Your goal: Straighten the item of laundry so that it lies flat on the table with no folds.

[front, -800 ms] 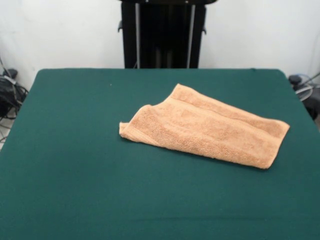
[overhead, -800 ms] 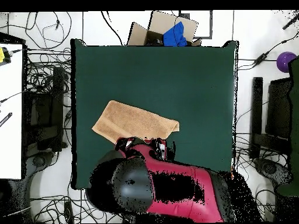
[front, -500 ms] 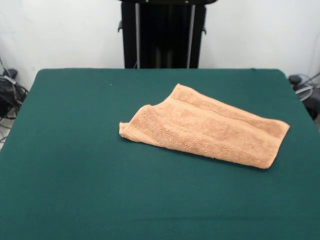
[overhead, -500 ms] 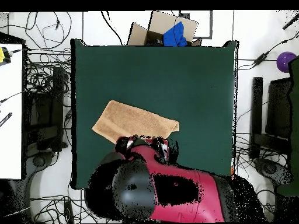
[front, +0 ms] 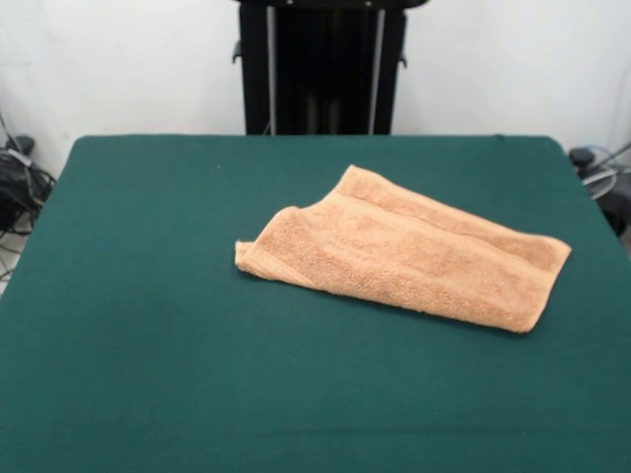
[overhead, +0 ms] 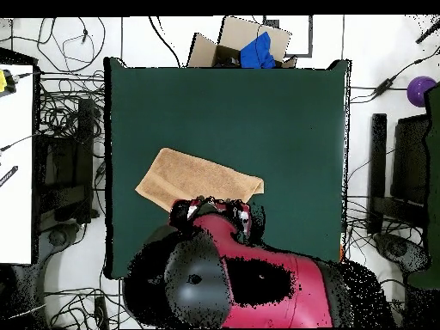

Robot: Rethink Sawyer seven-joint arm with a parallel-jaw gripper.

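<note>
Towel (front: 404, 258) folded over itself, none of my straightening done yet.
Right of centre in the front view it lies doubled and askew on the table (front: 148, 345); my arm does not show there, its gripper's state something I cannot tell.

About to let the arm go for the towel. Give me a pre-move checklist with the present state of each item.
1. Towel wholly on the table: ok, no part hangs over an edge.
2. Towel flat, no folds: not ok, a layer is folded over along its length in the front view.
3. Corners free to grab: ok, nothing lies on the towel.
4. Arm away from the cloth: ok; from overhead it overlaps the towel's edge, while the front view shows no arm.
5. Gripper open: cannot tell.
</note>
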